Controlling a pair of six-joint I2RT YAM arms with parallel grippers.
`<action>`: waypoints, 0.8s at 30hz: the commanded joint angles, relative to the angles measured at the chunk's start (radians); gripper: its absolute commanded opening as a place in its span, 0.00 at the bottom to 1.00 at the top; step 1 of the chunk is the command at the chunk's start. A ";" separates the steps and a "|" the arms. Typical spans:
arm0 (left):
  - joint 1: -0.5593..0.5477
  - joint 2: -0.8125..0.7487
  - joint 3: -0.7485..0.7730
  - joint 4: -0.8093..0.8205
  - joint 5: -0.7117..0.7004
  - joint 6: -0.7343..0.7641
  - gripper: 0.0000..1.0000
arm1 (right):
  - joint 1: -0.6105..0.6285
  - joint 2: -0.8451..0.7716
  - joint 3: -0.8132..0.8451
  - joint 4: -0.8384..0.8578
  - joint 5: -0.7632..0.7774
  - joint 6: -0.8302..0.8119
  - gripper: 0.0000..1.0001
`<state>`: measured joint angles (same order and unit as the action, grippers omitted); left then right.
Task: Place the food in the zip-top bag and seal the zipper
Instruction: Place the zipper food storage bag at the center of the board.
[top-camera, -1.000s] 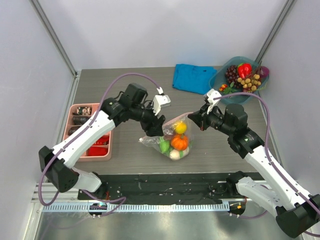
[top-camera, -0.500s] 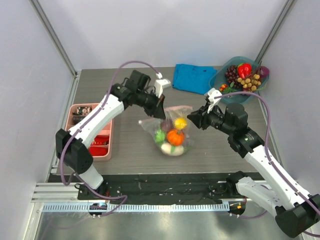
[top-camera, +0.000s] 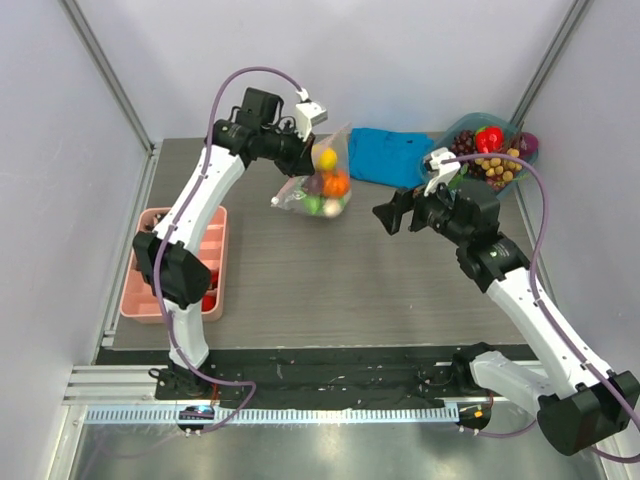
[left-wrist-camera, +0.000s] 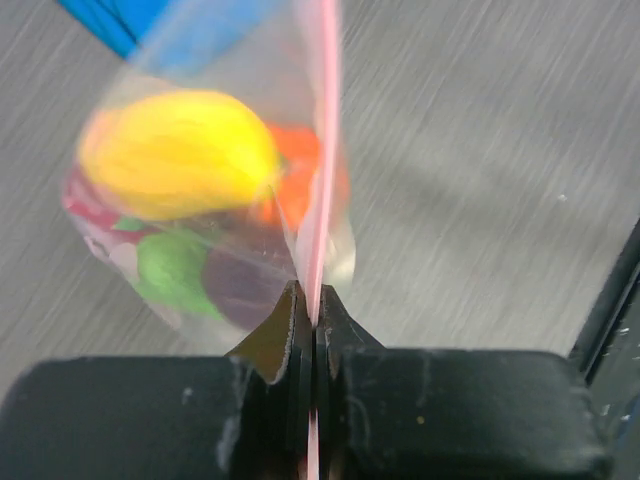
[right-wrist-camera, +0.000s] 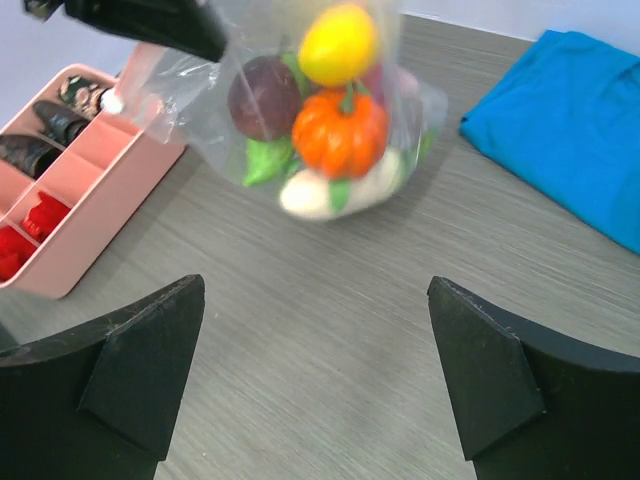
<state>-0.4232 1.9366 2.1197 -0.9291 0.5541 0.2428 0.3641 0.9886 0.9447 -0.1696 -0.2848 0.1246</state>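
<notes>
Above surface (top-camera: 300, 290): zip-top bag (top-camera: 318, 190), food (top-camera: 335, 184) inside, hung from left tool (left-wrist-camera: 312, 300) clenched on zipper (left-wrist-camera: 325, 150); right tool (right-wrist-camera: 315, 290) released, apart.

The table (top-camera: 300, 290) has a grey top with a fine wood grain that runs from left to right. A pink tray (top-camera: 160, 317) with several compartments lies at the left edge, with its long side along that edge. A folded blue cloth (top-camera: 388, 158) lies flat at the far edge, a little right of the middle. Just beside the cloth, in the far right corner, stands a teal bowl (top-camera: 455, 127). A black strip (top-camera: 330, 368) covers the table along the whole near edge, with small pale specks on it
</notes>
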 joint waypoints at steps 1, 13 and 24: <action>-0.020 -0.057 -0.055 0.006 0.026 0.185 0.00 | -0.045 0.001 0.040 -0.002 0.036 0.029 1.00; -0.282 -0.202 -0.680 0.053 -0.006 0.201 0.00 | -0.132 0.042 0.017 -0.094 0.010 0.040 1.00; -0.374 -0.195 -0.765 0.125 -0.037 0.158 0.20 | -0.137 0.044 -0.003 -0.162 -0.011 -0.003 1.00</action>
<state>-0.7982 1.7672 1.2995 -0.8238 0.5339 0.4206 0.2314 1.0367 0.9337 -0.3214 -0.2760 0.1509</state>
